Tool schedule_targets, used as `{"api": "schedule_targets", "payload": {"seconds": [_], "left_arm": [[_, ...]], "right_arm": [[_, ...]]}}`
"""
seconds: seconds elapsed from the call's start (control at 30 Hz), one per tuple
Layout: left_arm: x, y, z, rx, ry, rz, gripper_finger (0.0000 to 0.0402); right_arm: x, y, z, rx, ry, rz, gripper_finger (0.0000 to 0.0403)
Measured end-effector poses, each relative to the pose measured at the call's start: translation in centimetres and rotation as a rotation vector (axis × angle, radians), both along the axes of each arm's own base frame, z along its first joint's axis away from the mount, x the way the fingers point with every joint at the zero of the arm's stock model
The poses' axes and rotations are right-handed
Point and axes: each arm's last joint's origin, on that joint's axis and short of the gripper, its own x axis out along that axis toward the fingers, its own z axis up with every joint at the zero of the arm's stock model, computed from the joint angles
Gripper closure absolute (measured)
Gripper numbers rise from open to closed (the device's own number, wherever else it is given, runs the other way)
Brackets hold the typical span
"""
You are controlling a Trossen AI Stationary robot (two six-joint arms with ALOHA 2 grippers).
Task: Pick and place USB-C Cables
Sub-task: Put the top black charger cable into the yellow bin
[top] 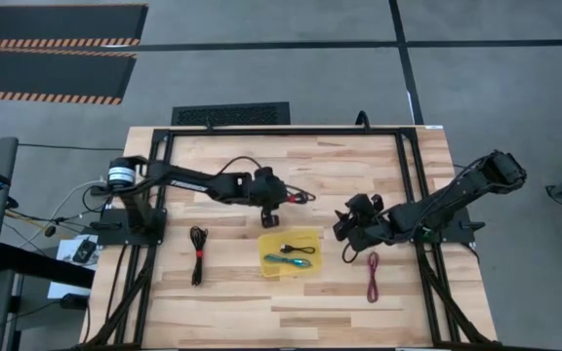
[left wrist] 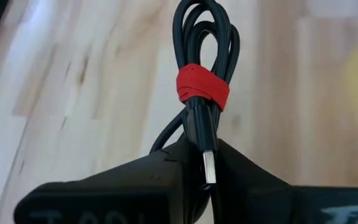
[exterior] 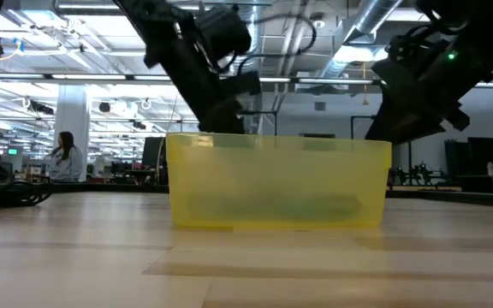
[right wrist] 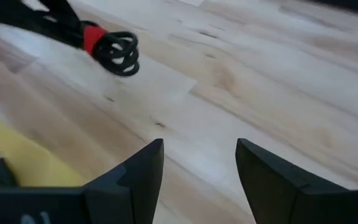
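The held USB-C cable [left wrist: 199, 93] is black with a red band [left wrist: 202, 86]. The tray [top: 291, 253] is translucent yellow, holding a teal cable [top: 283, 260]. A magenta cable [top: 373, 275] lies on the pale striped wooden table [top: 232, 292].

You have five cables: three black — one with a red band on the counter [top: 197, 255], one with a red band in the left claw [top: 295, 196], one in the tray [top: 299, 250] — plus one teal [top: 289, 261] and one magenta [top: 373, 276]. One yellow tray [top: 312, 235]. Two arms.
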Motion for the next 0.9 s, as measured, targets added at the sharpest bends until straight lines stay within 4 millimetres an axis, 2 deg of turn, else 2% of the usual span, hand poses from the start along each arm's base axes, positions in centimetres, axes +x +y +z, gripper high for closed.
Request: {"api": "schedule_targets", "payload": {"seconds": [0.2, 0.53, 0.63, 0.8, 0.9], "left_arm": [[-0.1, -4.7, 1.4, -0.042, -0.035, -0.207, 0.0359], [-0.9, -10.8, 3.4, -0.125, -0.134, -0.343, 0.0362], [-0.4, -12.2, 2.7, -0.142, -0.165, -0.361, 0.036], [0.3, -13.7, -0.3, -0.195, -0.112, -0.331, 0.0359], [0.0, -13.9, -0.5, -0.247, -0.078, -0.26, 0.0359]], "right_arm": [[0.6, 0.5, 0.5, -0.007, -0.051, 0.056, 0.0178], [0.4, 1.4, 0.5, -0.015, -0.055, 0.097, 0.0178], [0.5, 1.2, 0.6, -0.023, -0.057, 0.084, 0.0178], [0.5, 1.1, 0.7, -0.058, -0.068, 0.067, 0.0178], [0.5, 1.1, 0.7, -0.056, -0.075, 0.066, 0.018]]}}
